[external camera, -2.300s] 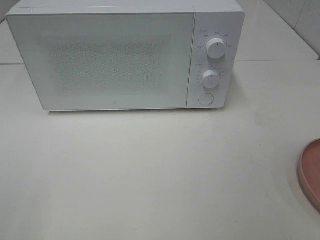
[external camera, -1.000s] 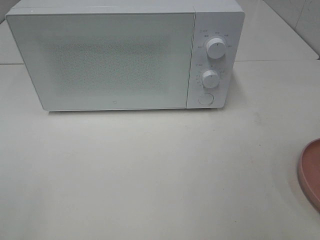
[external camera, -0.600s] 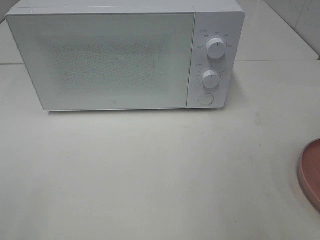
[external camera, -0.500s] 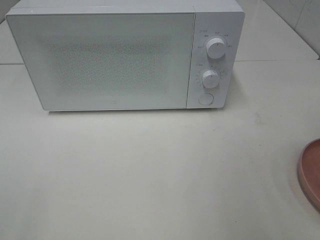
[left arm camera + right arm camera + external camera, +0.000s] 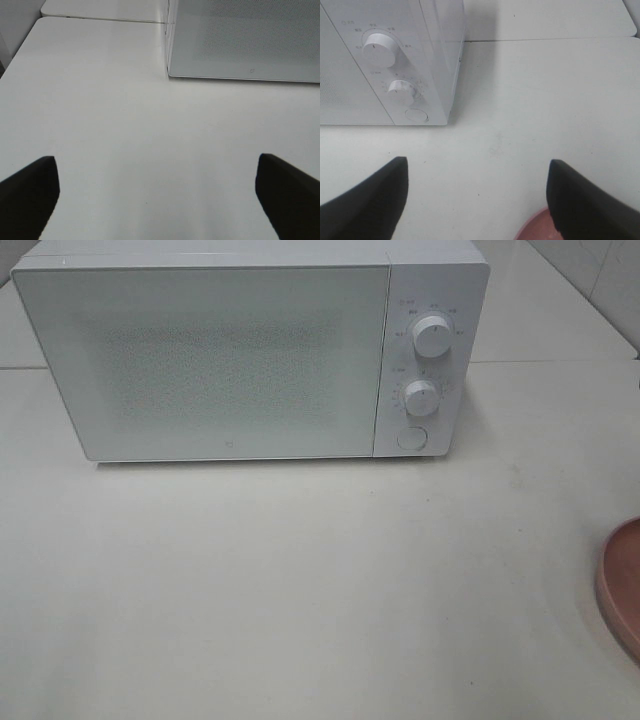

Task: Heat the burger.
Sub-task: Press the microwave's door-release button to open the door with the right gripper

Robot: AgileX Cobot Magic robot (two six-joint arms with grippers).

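Observation:
The burger is not in any view. A white microwave (image 5: 250, 350) stands at the back of the table with its door shut; it also shows in the left wrist view (image 5: 245, 40) and the right wrist view (image 5: 385, 60). It has two dials (image 5: 432, 337) and a round button (image 5: 411, 438) on its right panel. My left gripper (image 5: 159, 200) is open and empty over the table, in front of the microwave's left corner. My right gripper (image 5: 479, 200) is open and empty, to the right of the control panel. Neither gripper shows in the exterior view.
A pink plate (image 5: 620, 585) lies at the right edge of the table, cut off by the frame; its rim also shows in the right wrist view (image 5: 535, 227). The white table (image 5: 300, 580) stretches in front of the microwave.

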